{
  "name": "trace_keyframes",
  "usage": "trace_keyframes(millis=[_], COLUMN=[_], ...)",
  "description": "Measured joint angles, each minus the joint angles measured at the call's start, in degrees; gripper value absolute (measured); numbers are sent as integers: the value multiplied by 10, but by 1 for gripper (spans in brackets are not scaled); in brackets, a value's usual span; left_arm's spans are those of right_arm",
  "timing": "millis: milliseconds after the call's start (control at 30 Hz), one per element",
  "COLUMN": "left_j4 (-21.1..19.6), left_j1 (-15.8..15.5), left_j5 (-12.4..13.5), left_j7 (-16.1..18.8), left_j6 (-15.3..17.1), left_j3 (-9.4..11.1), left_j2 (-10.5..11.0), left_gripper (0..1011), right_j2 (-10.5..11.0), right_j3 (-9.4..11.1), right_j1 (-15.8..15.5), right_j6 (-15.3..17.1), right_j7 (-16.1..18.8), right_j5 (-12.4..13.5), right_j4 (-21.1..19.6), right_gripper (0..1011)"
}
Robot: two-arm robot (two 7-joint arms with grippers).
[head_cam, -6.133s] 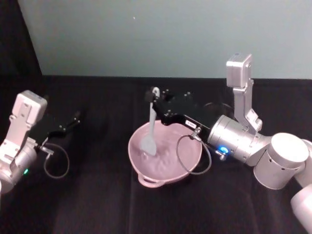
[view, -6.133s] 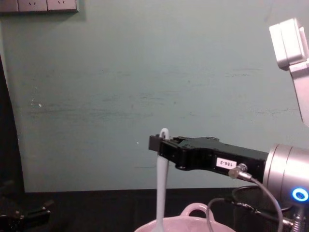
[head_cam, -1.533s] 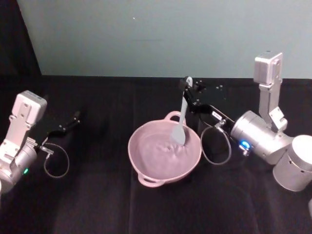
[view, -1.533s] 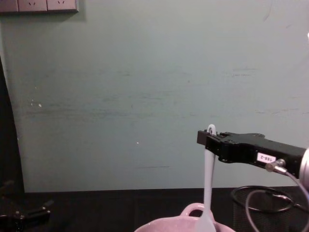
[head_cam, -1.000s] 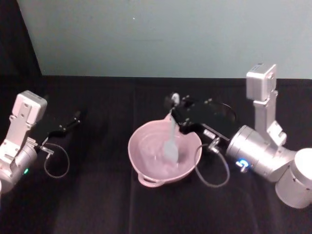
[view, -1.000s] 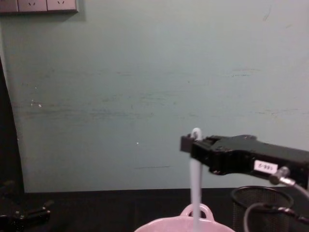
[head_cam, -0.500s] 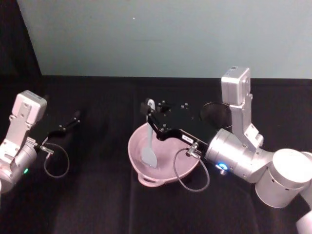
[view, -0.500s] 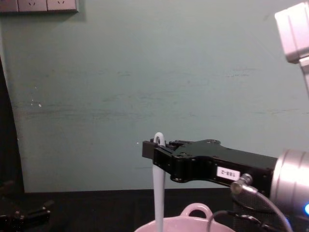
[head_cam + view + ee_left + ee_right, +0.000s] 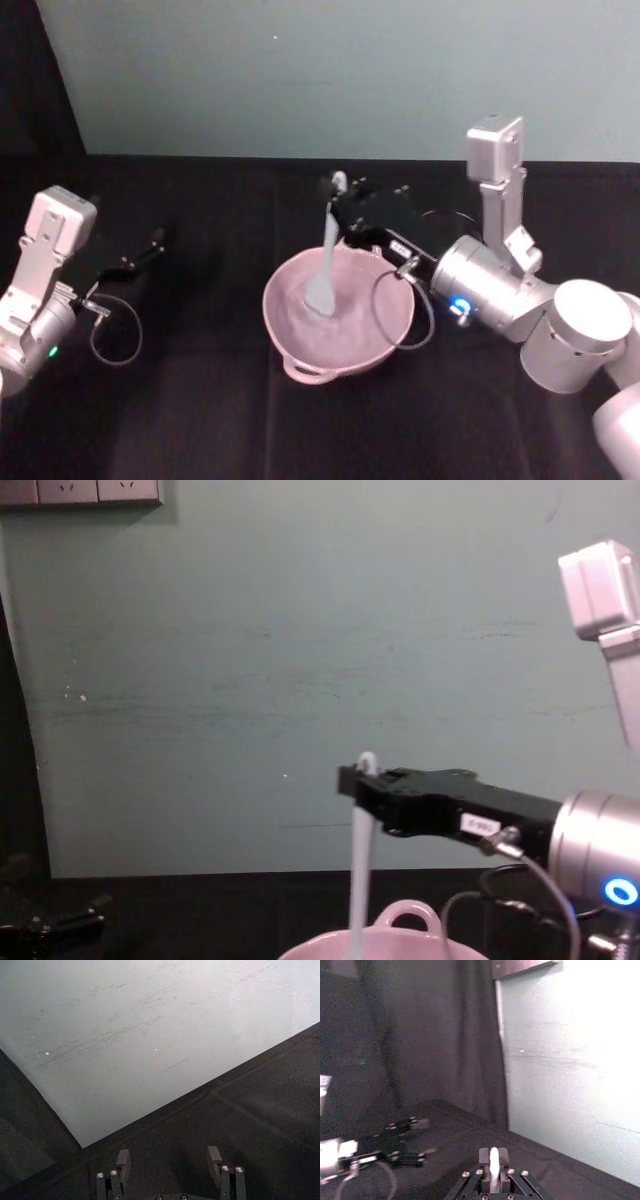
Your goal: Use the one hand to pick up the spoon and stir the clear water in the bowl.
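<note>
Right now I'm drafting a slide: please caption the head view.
Right gripper holds the white spoon by its top, scoop inside the pink bowl; left gripper parked aside.

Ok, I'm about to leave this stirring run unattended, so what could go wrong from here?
1. The right pincer pinches the spoon only near its handle's top, so drag in the water could twist it or slip it loose.
2. The pincer's cable loops low over the rim of the bowl; a wide sweep might snag the rim and shift or tip it.
The left pincer is parked open, far off.
</note>
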Motion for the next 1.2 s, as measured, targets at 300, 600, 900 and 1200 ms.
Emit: trace_keyframes(millis=[300, 600, 900, 1200], left_j4=[0, 0, 0, 0], left_j1=[0, 0, 0, 0], left_j5=[0, 0, 0, 0], left_j7=[0, 0, 0, 0], left_j6=[0, 0, 0, 0], left_j3=[0, 0, 0, 0], left_j2=[0, 0, 0, 0], left_gripper=[1011, 1011, 1011, 1011], right_j2=[18, 43, 56, 45], right_j3=[34, 40, 25, -1], right_j1=[-10, -37, -70, -75], right_j6=[-6, 6, 17, 21], right_j7=[-12, -13, -5, 5], right_j5=[1, -8, -16, -19], right_j4=[-5, -52, -104, -117], right_gripper=[109, 108, 109, 108])
